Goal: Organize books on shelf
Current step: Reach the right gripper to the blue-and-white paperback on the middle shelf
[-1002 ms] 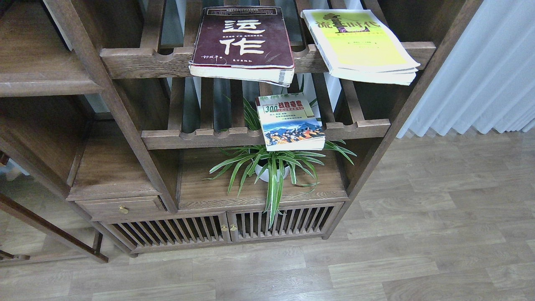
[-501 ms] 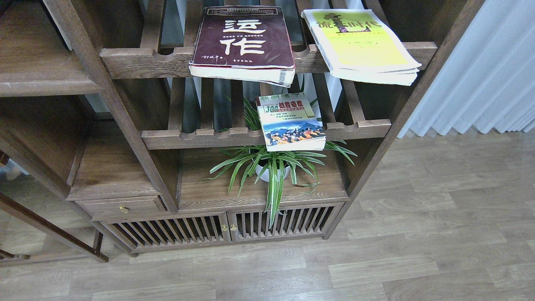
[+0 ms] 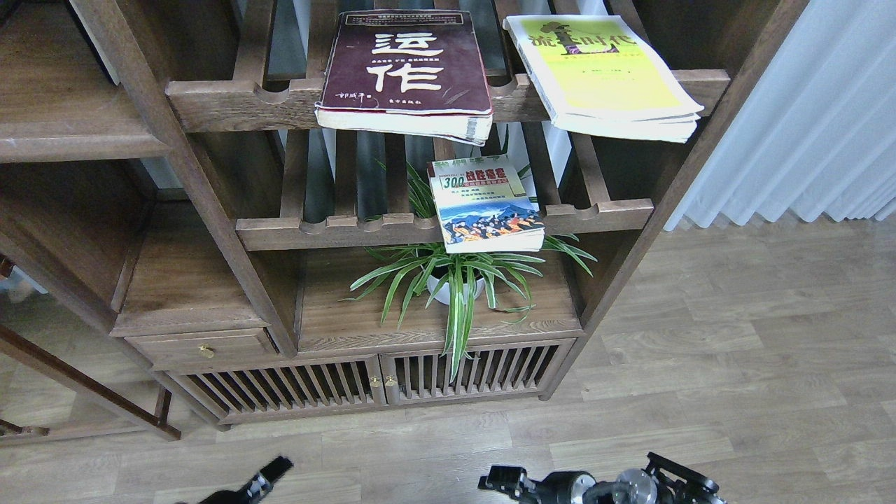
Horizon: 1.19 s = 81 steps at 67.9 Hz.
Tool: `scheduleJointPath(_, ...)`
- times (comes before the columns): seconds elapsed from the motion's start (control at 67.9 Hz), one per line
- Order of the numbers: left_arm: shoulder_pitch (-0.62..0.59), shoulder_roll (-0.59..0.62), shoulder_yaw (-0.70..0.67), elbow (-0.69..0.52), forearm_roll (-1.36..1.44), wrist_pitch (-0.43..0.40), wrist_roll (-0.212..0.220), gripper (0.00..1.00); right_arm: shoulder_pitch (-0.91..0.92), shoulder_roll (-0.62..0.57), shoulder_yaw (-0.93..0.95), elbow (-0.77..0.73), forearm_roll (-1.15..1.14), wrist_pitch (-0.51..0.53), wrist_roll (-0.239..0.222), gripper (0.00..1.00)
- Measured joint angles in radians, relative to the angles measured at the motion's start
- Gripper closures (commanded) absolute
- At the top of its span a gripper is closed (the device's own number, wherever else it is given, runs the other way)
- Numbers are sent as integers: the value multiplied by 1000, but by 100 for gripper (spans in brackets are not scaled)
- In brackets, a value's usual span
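Lying flat on slatted racks (image 3: 448,227) are three books (image 3: 406,70); both grippers, left (image 3: 269,472) and right (image 3: 504,481), are showing near, their openings unreadable.

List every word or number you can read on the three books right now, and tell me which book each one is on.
"运作": big white characters on the maroon book; its smaller lines are too small to read.
"300": white book; its red title is too blurred.
"时代": yellow-green book; the first title character is unclear, the rest unreadable.
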Motion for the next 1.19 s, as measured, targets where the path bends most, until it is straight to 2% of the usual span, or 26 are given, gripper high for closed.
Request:
scheduleJointPath(0.118,-30,0,-16,-13,-2,-10,45,0,20,0,46,84,2,3,0,0)
scheduleJointPath(0.133,-38,0,-20,-28,-3,-11,86,0,25,0,55,129,3,3,0,0)
scheduleJointPath(0.177,-41,0,-21,-40,-3,-11,124,0,28,0,65,167,3,6,0,0)
scheduleJointPath(0.295,-36,0,-16,-58,-2,-11,257,0,27,0,138,281,3,32,-3,0)
scheduleJointPath(0.339,-31,0,-15,-59,-1,-11,289,0,22,0,169,318,3,48,-5,0)
scheduleJointPath(0.398,-22,0,-14,-59,-1,-11,309,0,12,0,207,366,2,71,-7,0)
scheduleJointPath(0.589,1,0,-25,-55,-2,-11,315,0,-35,0,306,542,1,106,-5,0)
scheduleJointPath(0.737,11,14,-40,-54,-8,-11,287,0,-92,0,362,643,-3,98,-2,1)
scheduleJointPath(0.913,34,26,-55,-54,-33,-11,267,0,-118,0,396,663,-7,84,5,1)
scheduleJointPath(1.193,55,32,-58,-54,-55,-11,266,0,-62,0,493,602,-11,-20,27,3)
